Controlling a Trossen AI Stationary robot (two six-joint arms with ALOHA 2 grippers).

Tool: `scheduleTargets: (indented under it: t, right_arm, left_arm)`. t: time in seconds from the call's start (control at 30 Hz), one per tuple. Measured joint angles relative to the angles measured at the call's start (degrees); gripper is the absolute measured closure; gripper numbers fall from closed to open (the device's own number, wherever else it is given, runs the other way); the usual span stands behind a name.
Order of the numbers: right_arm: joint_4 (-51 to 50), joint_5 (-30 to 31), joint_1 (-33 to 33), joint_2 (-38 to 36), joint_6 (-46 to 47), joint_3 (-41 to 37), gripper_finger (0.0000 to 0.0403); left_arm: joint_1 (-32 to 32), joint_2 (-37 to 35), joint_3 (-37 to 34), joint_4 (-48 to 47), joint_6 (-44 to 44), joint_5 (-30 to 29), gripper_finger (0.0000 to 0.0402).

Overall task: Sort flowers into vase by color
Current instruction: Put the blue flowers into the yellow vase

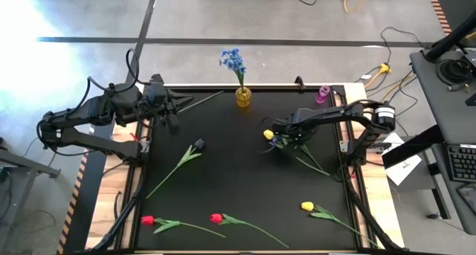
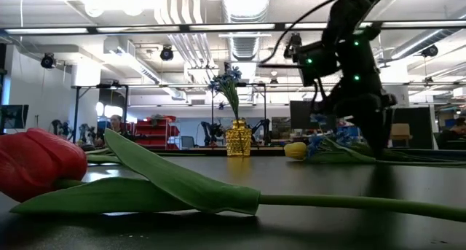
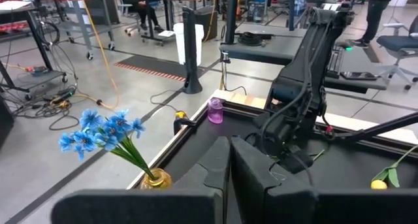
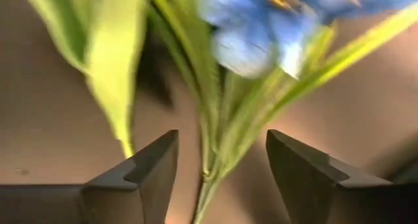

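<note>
Red tulip [image 2: 40, 166] foremost — right gripper [image 4: 222, 162] (jaws apart) astride blue spray [image 4: 261, 28]; left jaws together.

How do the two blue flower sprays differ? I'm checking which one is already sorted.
The blue spray in the vase stands upright in the yellow vase; the blue spray on the mat lies flat beside a yellow tulip. The first is untouched; the second lies between the right gripper's open fingers. Both share blue blossoms and green stems.

Mat's centre lies open – yellow vase [image 1: 243, 97] blocks the far edge.
</note>
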Motion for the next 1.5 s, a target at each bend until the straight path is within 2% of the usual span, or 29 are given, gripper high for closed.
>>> scheduleTargets:
  t: [0.17, 0.3, 0.4, 0.53, 0.63, 0.67, 0.87, 0.93, 1.07, 1.2, 1.33, 1.5]
  right_arm:
    - [5.6, 0.2, -1.2, -1.6, 2.3, -4.4, 0.0162]
    - [10.8, -0.5, -1.8, -1.4, 2.3, -6.9, 0.0182]
    - [11.5, 0.5, -2.0, -1.4, 3.5, -7.4, 0.0221]
    - [12.6, 1.6, -3.1, -3.3, 3.0, -7.5, 0.0306]
    - [12.8, 6.7, -4.7, -5.9, 2.4, -7.6, 0.0373]
    - [12.5, 8.1, -5.1, -7.4, 2.5, -7.7, 0.0379]
    - [12.0, 17.5, -8.9, -15.8, 3.3, -6.2, 0.0381]
    - [12.9, 21.1, -9.5, -18.0, -0.1, -4.7, 0.0382]
    - [12.9, 26.1, -9.0, -20.8, -12.6, -2.1, 0.0382]
    - [14.2, 31.0, -5.5, -25.2, -17.1, -0.7, 0.0383]
    - [15.8, 25.0, -1.9, -31.5, -16.1, -0.9, 0.0383]
    - [17.2, 31.2, 2.8, -40.1, 0.1, -1.8, 0.0383]
  left_arm:
    - [0.0, 0.0, 0.0, 0.0, -1.1, 0.0, 0.0402]
    - [0.0, 0.3, 0.0, 0.4, -1.1, 0.0, 0.0402]
    - [0.0, 0.2, 0.0, 0.7, -1.1, 0.0, 0.0402]
    - [0.0, 0.3, 1.2, 1.1, -1.1, 0.0, 0.0402]
    - [0.0, 0.4, 2.9, 1.2, -0.4, 0.0, 0.0402]
    - [0.0, 0.5, 3.3, 1.3, 0.0, 0.0, 0.0402]
    - [0.0, 0.4, 4.4, 1.2, 0.4, 0.0, 0.0402]
    - [0.0, 0.3, 4.4, 1.1, -0.2, 0.0, 0.0402]
    - [0.0, 0.5, 4.4, -0.2, -2.2, 0.0, 0.0402]
    - [-0.1, 0.7, 4.4, -0.9, -2.8, 0.1, 0.0402]
    - [-0.1, 0.7, 4.4, -0.9, -3.2, 0.1, 0.0402]
    - [-0.1, 0.8, 4.4, -0.9, -3.1, 0.1, 0.0402]
